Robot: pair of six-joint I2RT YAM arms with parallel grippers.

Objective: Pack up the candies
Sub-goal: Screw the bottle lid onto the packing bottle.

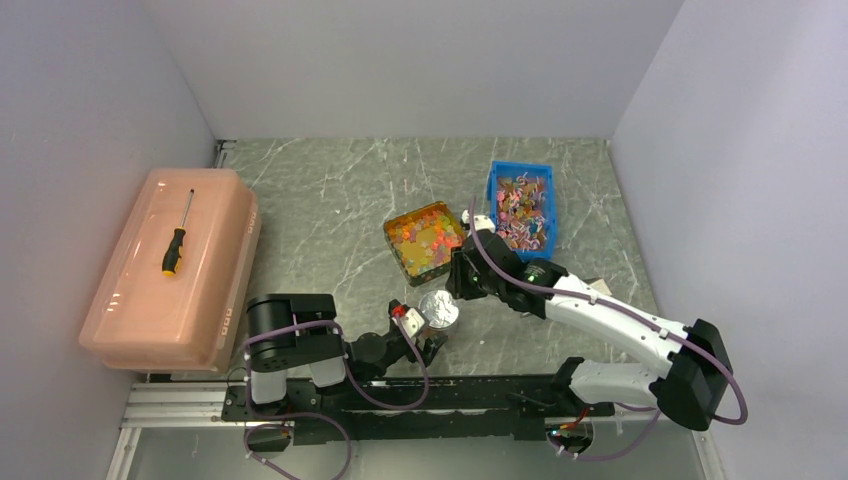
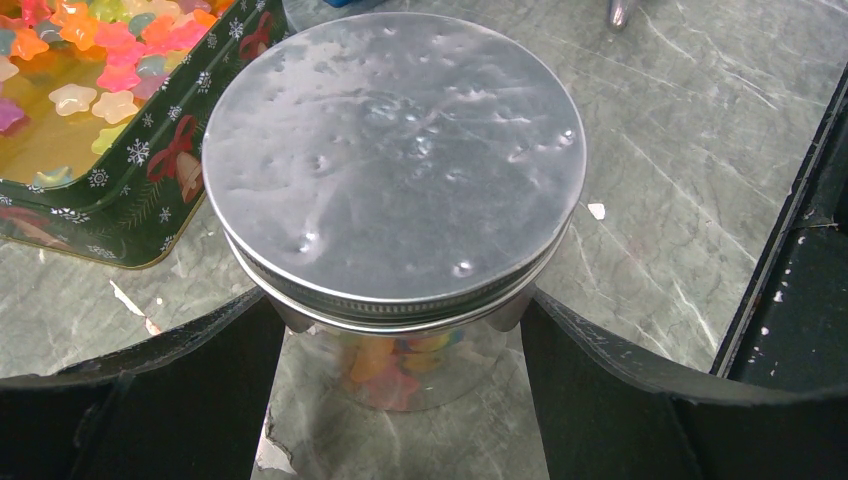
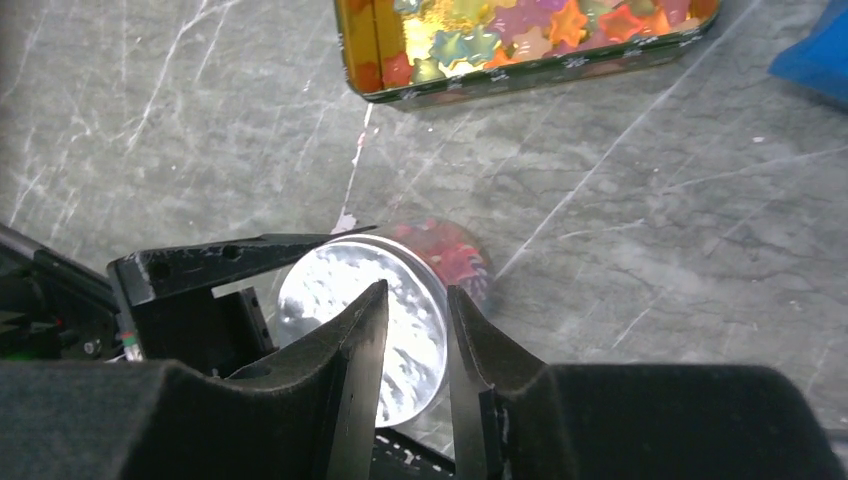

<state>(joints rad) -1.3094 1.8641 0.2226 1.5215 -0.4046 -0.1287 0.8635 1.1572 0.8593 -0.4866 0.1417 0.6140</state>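
- Grey marble table (image 1: 330,200), overhead view: open tin (image 1: 392,238) of candies (image 1: 425,242) at centre, blue bin (image 1: 495,178) just to its right, lidded jar (image 1: 438,308) nearer the arm bases.
- Left wrist view: left gripper (image 2: 400,310) clamps the jar just below its metal lid (image 2: 395,150) (more candies visible through the glass).
- Right wrist view: right gripper (image 3: 417,295) holds nothing, fingers slightly parted, with the lid visible through the gap.

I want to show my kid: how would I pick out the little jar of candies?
On the grey marble table, look just on the robot's side of the green candy tin. A small clear jar stands there, clasped by the left gripper. Unlike the open tin and blue bin, it is round, with a dimpled silver lid.
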